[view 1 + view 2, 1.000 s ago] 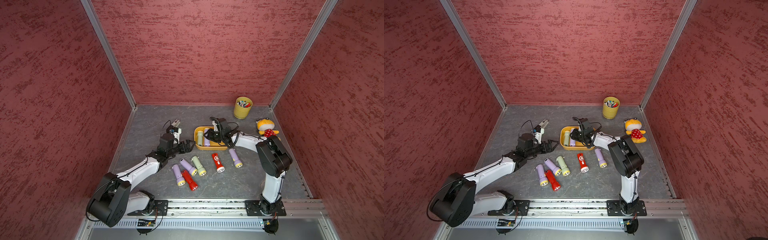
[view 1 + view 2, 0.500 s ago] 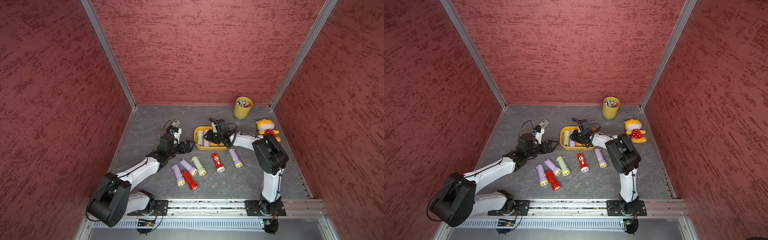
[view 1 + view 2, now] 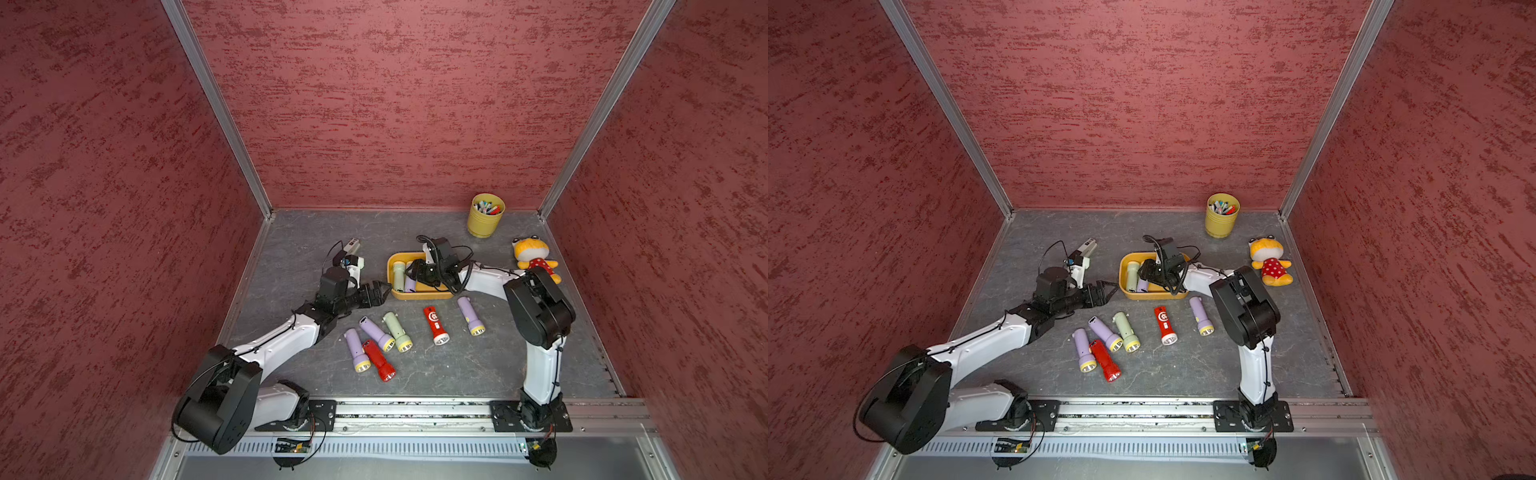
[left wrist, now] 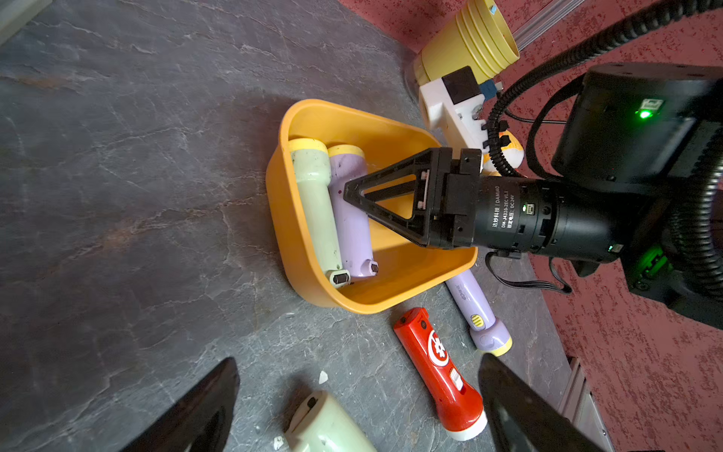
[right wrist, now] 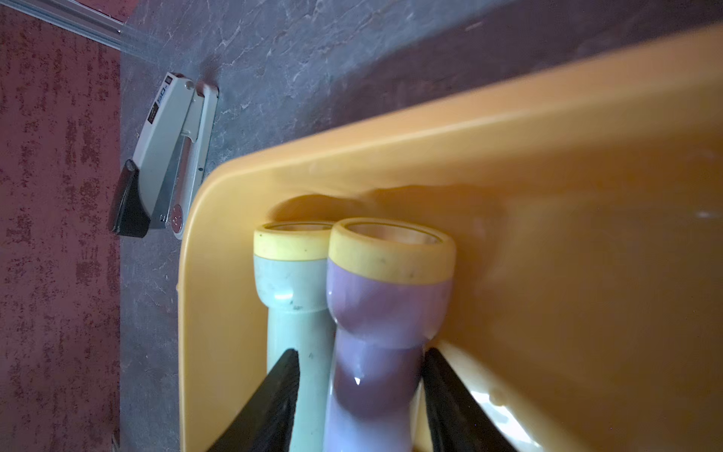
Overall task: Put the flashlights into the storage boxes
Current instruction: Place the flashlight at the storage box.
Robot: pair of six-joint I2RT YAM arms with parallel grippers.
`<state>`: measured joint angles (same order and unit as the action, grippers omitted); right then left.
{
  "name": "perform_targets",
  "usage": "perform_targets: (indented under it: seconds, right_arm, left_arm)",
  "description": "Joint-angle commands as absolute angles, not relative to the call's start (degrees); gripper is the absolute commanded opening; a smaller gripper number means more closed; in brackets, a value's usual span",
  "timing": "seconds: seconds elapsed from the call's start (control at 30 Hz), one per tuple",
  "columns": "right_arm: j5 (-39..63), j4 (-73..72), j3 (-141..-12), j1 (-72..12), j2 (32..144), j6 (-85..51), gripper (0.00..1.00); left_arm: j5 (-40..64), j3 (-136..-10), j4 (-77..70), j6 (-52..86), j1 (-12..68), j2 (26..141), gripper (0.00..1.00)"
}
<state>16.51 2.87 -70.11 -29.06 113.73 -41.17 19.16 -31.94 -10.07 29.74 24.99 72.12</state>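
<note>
The orange-yellow storage box (image 3: 419,296) (image 3: 1142,296) holds a pale green flashlight (image 3: 399,276) (image 5: 291,289) and a lilac flashlight (image 4: 350,223) (image 5: 387,297), side by side. My right gripper (image 3: 411,272) (image 5: 362,391) reaches into the box, open, its fingers straddling the lilac body; one finger (image 5: 281,391) stands apart from it, over the green one. Left of the box my left gripper (image 3: 382,291) (image 4: 358,364) hovers open and empty. Several flashlights lie on the floor in front, among them a red one with a white emblem (image 3: 434,324) (image 4: 438,360) and a green one (image 3: 397,330).
A grey-white stapler (image 3: 352,246) (image 5: 172,156) lies behind the left wrist. A yellow cup of pens (image 3: 485,216) stands at the back, a plush toy (image 3: 532,257) to the right of the box. Red walls close in three sides.
My right gripper's jaws have parted from the lilac flashlight, which now rests in the box. The right arm shifted slightly. The left arm has not moved.
</note>
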Motion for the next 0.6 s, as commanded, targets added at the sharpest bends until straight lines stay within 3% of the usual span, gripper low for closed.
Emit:
perform_targets:
  seconds: [0.0, 0.2, 0.57]
  right_arm:
    - [17.1, 3.0, -72.3, -28.6, 114.7, -40.2, 0.52]
    - [17.6, 2.9, -72.3, -28.6, 114.4, -39.9, 0.51]
    - [14.9, 6.6, -72.9, -28.6, 108.6, -37.8, 0.58]
  left_arm:
    - [18.6, -33.6, -9.7, 28.7, 25.2, 72.9, 0.95]
    - [18.6, -33.5, -10.1, 28.8, 25.3, 73.6, 0.95]
    - [18.8, -33.5, -9.9, 29.0, 25.8, 73.0, 0.95]
